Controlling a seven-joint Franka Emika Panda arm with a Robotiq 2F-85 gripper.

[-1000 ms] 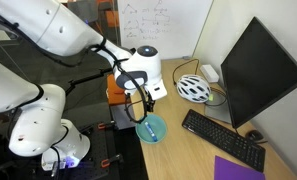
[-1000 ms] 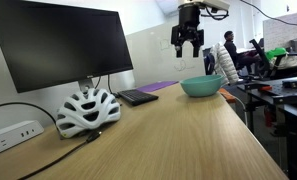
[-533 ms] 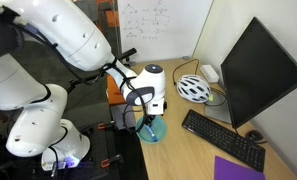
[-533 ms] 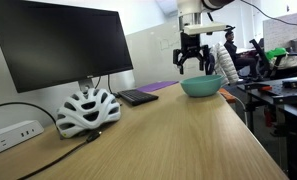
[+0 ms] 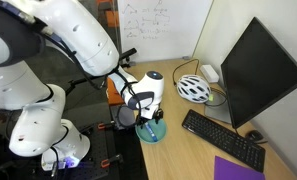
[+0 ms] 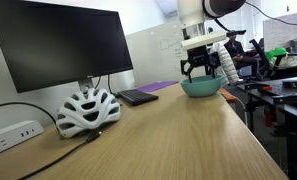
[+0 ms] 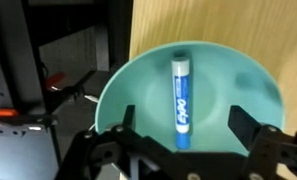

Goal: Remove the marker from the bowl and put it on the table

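Open claw over the marker in the bowl

In the wrist view the marker [image 7: 179, 95], whitish with blue print, lies flat across the middle of the teal bowl [image 7: 233, 85]. The gripper [image 7: 183, 122] is spread wide, with one finger [image 7: 240, 120] on each side of the marker over the bowl's near half; whether they touch anything cannot be told. In an exterior view the gripper [image 6: 200, 70] hangs upright right above the bowl's rim [image 6: 201, 87]. The bowl stands on the wooden table [image 6: 178, 130], close to its edge. The white helmet [image 5: 193, 88], the keyboard [image 5: 223, 138], the monitor [image 5: 256, 70] and the purple sheet [image 5: 238, 168] all lie well apart from the bowl, farther in on the table.
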